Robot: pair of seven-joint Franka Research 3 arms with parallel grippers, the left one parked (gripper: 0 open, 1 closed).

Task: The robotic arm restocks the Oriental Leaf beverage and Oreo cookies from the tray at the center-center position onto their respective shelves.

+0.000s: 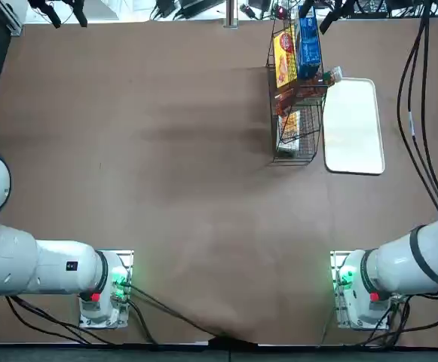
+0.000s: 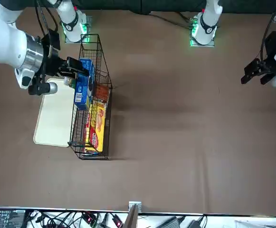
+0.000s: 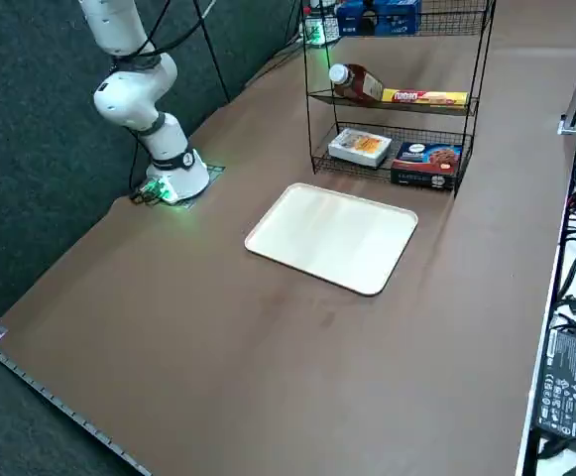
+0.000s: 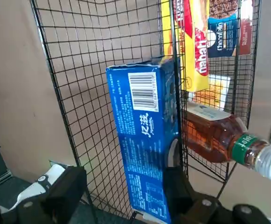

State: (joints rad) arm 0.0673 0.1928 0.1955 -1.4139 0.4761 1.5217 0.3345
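Right gripper, open at blue cookie box on rack, 1 shelf above tea bottle. Off tray: 5 items; likely left: withdrawing.

Place: a robotics lab
Robots: white jointed arms bolted to a brown bench
Wiring: black cables and a power adapter along the edge

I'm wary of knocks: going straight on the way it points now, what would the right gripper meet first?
Probably the blue box, which fills much of the space ahead of the right gripper; how near it is, I can't tell.
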